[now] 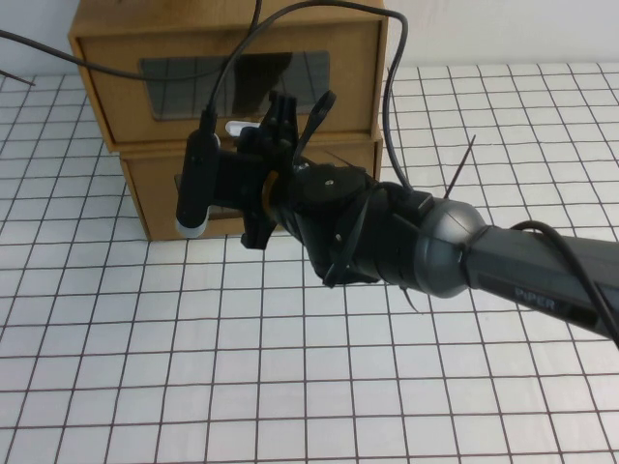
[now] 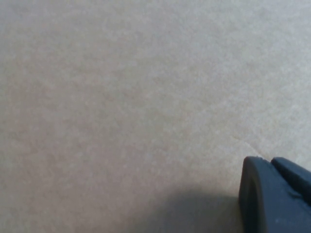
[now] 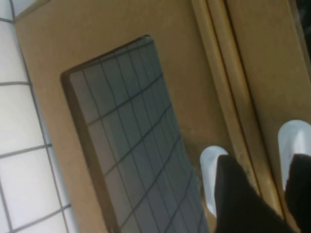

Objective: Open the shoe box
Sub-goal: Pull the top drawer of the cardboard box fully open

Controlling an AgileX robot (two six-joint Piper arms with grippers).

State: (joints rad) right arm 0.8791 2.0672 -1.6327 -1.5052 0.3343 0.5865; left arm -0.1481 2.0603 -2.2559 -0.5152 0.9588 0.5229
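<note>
Over the gridded worktop (image 1: 290, 387) the right tool (image 1: 300, 108), released with jaws apart, hangs by a white tab (image 1: 235, 127) on two stacked shoe boxes (image 1: 145, 198) at the far edge, while the left tool (image 2: 277, 194) faces a plain tan surface, its state impossible to tell

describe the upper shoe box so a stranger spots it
At the far edge of the white grid table two cardboard boxes are stacked, the open right gripper at their fronts; the left gripper shows only against plain beige. The upper shoe box sits on the lower shoe box, its dark window showing above the right arm.
</note>
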